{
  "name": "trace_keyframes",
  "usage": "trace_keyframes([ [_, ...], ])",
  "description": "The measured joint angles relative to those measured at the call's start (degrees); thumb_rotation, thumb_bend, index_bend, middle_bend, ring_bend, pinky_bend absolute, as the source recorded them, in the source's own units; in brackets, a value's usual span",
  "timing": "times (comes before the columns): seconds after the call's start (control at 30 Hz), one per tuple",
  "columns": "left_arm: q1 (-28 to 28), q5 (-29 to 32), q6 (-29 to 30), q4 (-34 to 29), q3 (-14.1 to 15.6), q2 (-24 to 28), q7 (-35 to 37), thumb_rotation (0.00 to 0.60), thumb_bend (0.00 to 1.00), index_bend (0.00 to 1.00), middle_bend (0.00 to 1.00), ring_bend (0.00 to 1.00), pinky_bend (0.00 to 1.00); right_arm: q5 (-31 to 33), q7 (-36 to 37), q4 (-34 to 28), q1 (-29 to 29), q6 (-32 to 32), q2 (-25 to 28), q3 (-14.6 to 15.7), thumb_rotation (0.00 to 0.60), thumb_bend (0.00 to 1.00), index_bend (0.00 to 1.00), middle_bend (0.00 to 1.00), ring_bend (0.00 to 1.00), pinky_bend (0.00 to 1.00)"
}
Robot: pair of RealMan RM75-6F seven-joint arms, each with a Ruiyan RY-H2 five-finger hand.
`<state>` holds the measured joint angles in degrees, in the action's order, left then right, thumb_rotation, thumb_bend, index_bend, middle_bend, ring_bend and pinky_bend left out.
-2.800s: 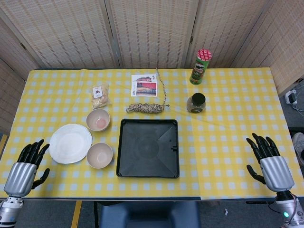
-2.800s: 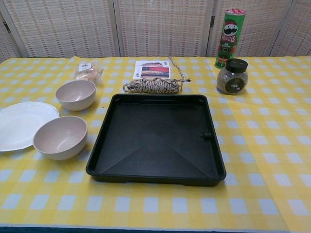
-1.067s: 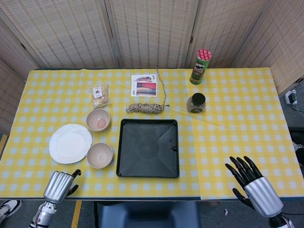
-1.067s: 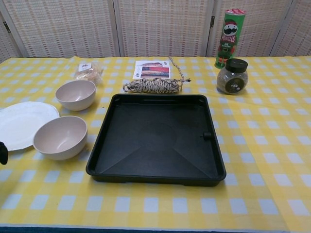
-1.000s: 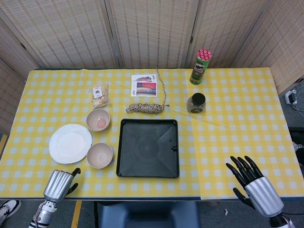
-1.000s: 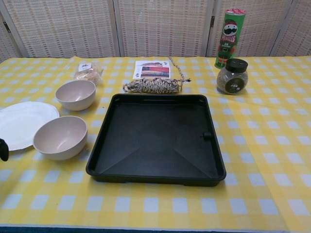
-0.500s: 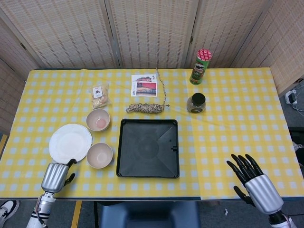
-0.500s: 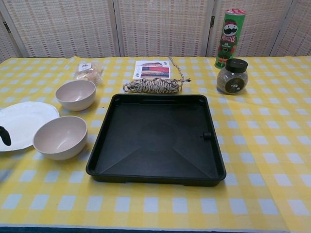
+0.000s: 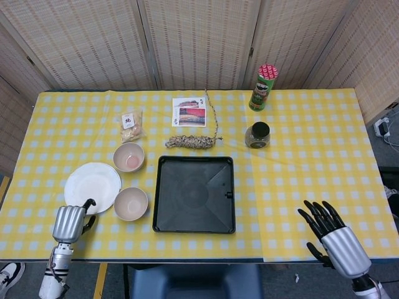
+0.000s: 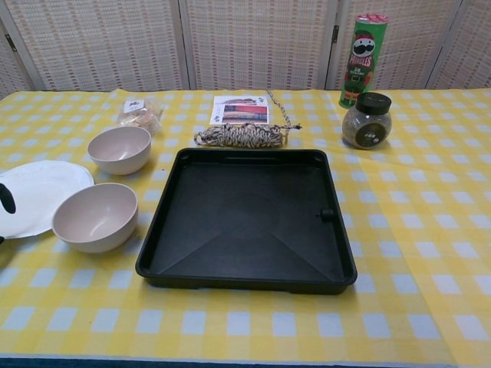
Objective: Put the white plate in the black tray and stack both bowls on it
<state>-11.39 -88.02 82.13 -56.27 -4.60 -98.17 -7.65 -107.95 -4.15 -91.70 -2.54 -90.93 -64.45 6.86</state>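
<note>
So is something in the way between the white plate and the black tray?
Yes. The near bowl sits on the table right between the white plate and the black tray, and the far bowl stands close by.

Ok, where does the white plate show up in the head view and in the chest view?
Head view: the white plate lies left of centre, on the table left of the black tray.
Chest view: it sits at the far left edge, partly cut off.
Shared landmark: the nearer pink bowl, beside the plate in both.
</note>
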Motion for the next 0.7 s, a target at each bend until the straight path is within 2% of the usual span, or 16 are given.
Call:
trace_keyframes([
  [0.37,-0.62,3.27,-2.77,-0.13,-0.45,0.18,-0.9,0.6,0.34,0.46,1.0,1.0,1.0,0.19,-0.04,-0.21,0.2,0.02,0.45,0.02,0.6,0.37,0.0,0.0,0.0,0.0],
  [0.7,0.17,3.9,-2.55,-1.16,0.55,0.64,-1.17,0.6,0.34,0.45,1.0,1.0,1.0,0.12,-0.46,-0.35,0.03,0.69,0.3,0.01,0.6,0.37,0.0,0.0,0.0,0.0],
])
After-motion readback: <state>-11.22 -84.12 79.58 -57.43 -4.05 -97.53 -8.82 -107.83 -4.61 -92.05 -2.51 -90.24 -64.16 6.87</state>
